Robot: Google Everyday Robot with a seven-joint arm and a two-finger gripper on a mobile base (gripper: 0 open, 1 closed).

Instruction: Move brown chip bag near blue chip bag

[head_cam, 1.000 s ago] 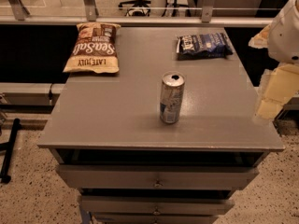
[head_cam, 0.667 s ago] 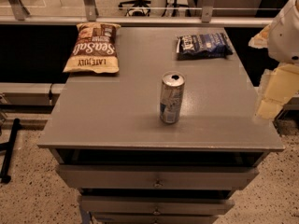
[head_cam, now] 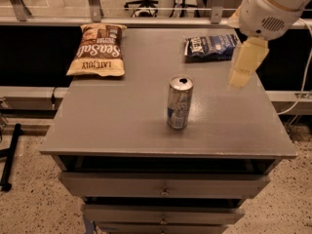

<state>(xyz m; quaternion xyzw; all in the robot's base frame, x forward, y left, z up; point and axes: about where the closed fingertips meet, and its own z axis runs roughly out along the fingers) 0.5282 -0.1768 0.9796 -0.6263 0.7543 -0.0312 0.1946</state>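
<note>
The brown chip bag (head_cam: 97, 50) lies flat at the far left corner of the grey table (head_cam: 122, 121), its "Sea Salt" lettering upside down to me. The blue chip bag (head_cam: 210, 47) lies flat at the far right of the table. My gripper (head_cam: 240, 78) hangs from the white arm (head_cam: 270, 6) over the table's right side. It is just in front of and to the right of the blue bag, and far from the brown bag. It holds nothing that I can see.
An opened silver soda can (head_cam: 179, 103) stands upright near the table's middle, between the two bags and closer to me. Drawers (head_cam: 163, 185) sit under the tabletop. A rail (head_cam: 146, 21) runs behind the table.
The arm and gripper have swung in from the right edge, leftward and farther over the table, toward the blue bag. The bags and the can have not moved.
</note>
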